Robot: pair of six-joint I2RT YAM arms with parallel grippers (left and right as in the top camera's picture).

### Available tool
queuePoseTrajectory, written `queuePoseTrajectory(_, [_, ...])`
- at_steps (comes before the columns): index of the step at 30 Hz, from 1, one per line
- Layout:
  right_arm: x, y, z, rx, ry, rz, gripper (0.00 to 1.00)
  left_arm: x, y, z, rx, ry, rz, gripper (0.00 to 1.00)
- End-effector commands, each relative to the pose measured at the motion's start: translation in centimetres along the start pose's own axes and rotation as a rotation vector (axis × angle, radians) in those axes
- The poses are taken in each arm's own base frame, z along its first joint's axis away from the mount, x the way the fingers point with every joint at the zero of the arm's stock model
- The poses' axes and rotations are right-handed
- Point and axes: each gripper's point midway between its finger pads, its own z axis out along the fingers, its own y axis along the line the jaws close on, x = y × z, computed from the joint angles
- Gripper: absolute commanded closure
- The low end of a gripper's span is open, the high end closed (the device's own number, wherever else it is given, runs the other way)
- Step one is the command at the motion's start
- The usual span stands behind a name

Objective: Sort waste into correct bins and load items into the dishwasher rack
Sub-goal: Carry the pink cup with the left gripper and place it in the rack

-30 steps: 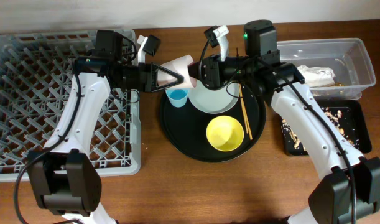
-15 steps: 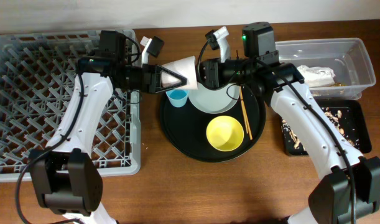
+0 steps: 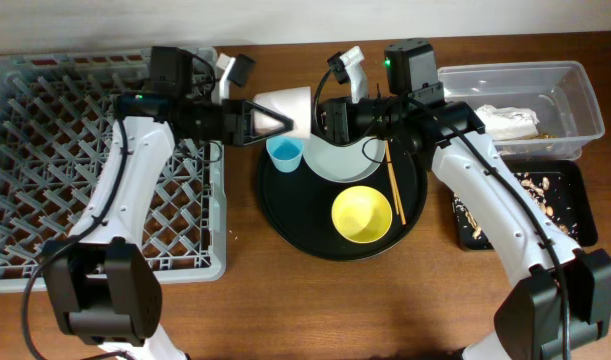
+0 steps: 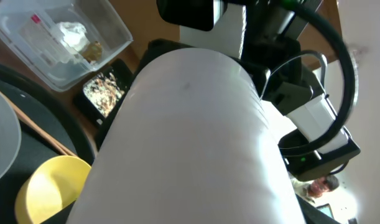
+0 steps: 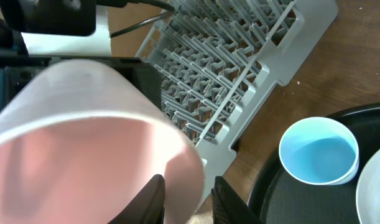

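The pink cup point(image 3: 288, 106) hangs on its side above the table between the two arms. My left gripper point(image 3: 275, 120) is shut on its body, and the cup point(image 4: 190, 137) fills the left wrist view. My right gripper point(image 3: 320, 115) is at the cup's mouth. In the right wrist view its fingers point(image 5: 153, 199) stand apart astride the rim point(image 5: 183, 168), with a gap at the right finger. The dishwasher rack point(image 3: 45, 160) lies to the left. The blue cup point(image 3: 285, 155), plate point(image 3: 340, 160), yellow bowl point(image 3: 362, 215) and chopsticks point(image 3: 393, 180) sit on the round tray.
The round black tray point(image 3: 285, 215) is at the centre. At the right stand the clear tub point(image 3: 565, 80), holding a white napkin point(image 3: 510, 120), and the shallow black tray point(image 3: 575, 200) with brown scraps point(image 3: 540, 185). The rack's corner point(image 5: 239, 56) is to the left of the cup.
My right jaws, shut on the cup's rim a second ago, have spread apart. My left jaws have closed in on the cup. Cup and both grippers stayed almost in place.
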Motion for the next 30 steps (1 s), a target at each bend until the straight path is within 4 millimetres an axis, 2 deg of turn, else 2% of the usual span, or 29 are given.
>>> queuePoseTrajectory(1, [0.5,-2.2,0.6,0.058,0.012,0.023,0.71,-0.5,-1.9,-0.2,0.079,-0.011,0.032,0.41])
queuePoseTrajectory(4, [-0.5,-2.8,-0.8,0.065,-0.021,0.028,0.66,-0.6,-1.9,-0.2,0.079,-0.012,0.049,0.41])
queuePoseTrajectory(10, [-3.3,-1.4,-5.1,0.031,-0.111,-0.011,0.59,-0.8,-1.9,-0.2,0.079,-0.013,0.082,0.41])
queuePoseTrajectory(12, [-3.5,-1.5,-6.4,0.051,-0.128,-0.003,0.57,-0.9,-1.9,-0.3,0.077,-0.014,0.097,0.42])
queuePoseTrajectory(16, [-3.2,-3.2,-8.2,0.097,-0.135,0.049,0.54,-1.5,-1.2,-0.9,0.036,-0.029,0.13,0.44])
queuePoseTrajectory(20, [-1.5,-5.9,-10.5,0.171,-0.107,0.114,0.51,-3.5,1.5,-4.5,-0.171,-0.095,0.16,0.44])
queuePoseTrajectory(24, [0.2,-8.3,-11.6,0.288,-0.07,0.174,0.51,-5.0,3.8,-8.1,-0.402,-0.147,0.172,0.44])
queuePoseTrajectory(26, [1.0,-9.2,-11.8,0.349,-0.05,0.203,0.51,-5.3,4.2,-9.9,-0.515,-0.167,0.164,0.44])
queuePoseTrajectory(30, [2.0,-10.5,-12.3,0.43,-0.024,0.238,0.5,-5.2,3.7,-13.7,-0.752,-0.198,0.127,0.44])
